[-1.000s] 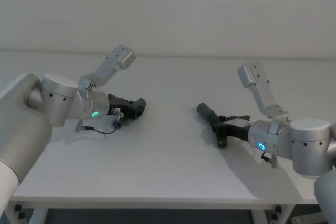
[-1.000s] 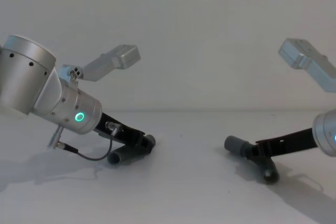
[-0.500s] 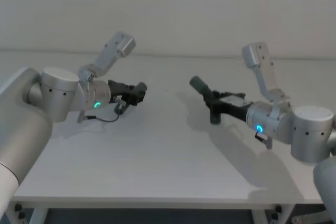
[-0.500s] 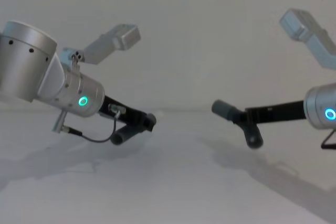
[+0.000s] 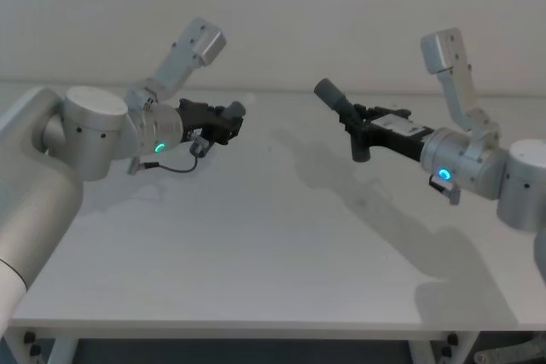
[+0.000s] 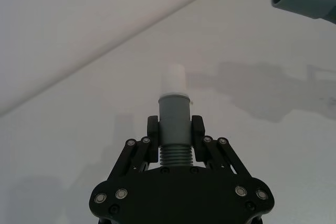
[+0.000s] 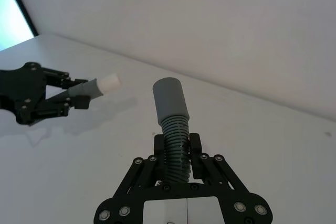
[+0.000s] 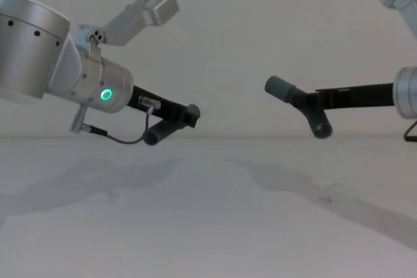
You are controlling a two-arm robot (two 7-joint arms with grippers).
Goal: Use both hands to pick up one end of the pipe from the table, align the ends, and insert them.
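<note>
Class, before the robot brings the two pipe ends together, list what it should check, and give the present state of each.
1. Left gripper shut on left pipe piece: ok.
2. Right gripper shut on right pipe piece: ok.
3. Both pieces lifted off the table: ok.
4. White tip in line with the right piece's open cuff: not ok, the cuff sits off to one side.
5. Gap between the ends for aligning: ok.
6. Cuff bore free inside: cannot tell.

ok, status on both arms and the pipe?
Left tool shut on white-tipped piece, right tool shut on open-cuffed piece. Both held above the table. Pieces apart, not aligned, not inserted. Nothing between them.
</note>
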